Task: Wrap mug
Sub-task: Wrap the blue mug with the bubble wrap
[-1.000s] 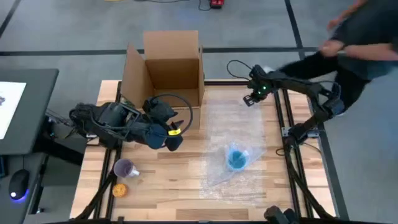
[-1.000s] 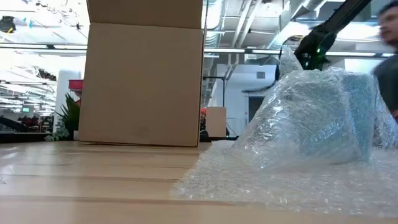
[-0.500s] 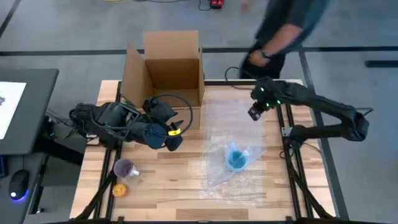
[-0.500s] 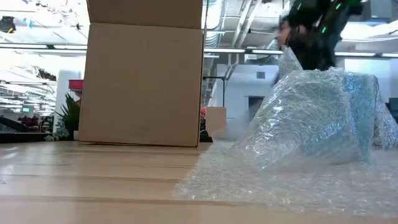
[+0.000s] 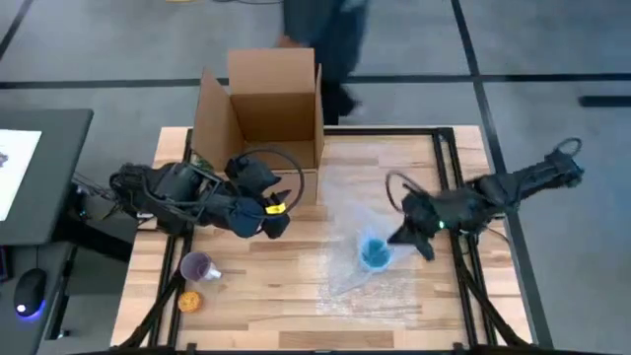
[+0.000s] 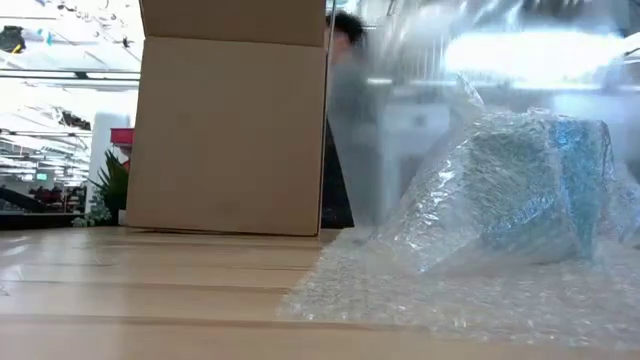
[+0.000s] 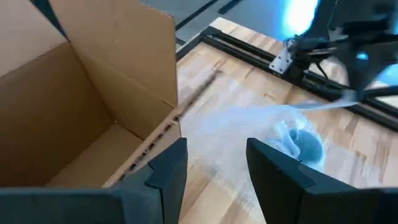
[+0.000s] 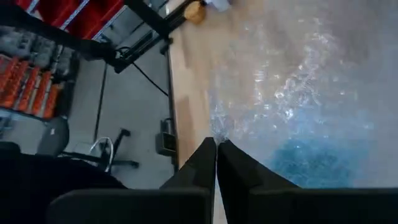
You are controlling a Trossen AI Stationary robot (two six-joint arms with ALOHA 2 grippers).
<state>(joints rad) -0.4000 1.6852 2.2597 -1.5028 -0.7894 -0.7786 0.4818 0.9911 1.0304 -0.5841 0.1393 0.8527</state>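
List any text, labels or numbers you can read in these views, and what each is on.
None can be read.
Cardboard box: plain faces, no print showing.
Bubble wrap and blue mug: no markings visible.
Yellow tag on left arm: too small to read.
Paper on the side desk: marks too small to read.
Room signs behind the table in the low view: blurred.

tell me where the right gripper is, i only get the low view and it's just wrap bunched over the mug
Observer: The right gripper sits just right of the mug in the high view, pinched shut on an edge of the bubble wrap.
Operator: and the left one
Observer: The left gripper hovers open beside the cardboard box, off the wrap.
Operator: anything else on the table
Observer: A purple cup and a small orange object near the table's left edge.
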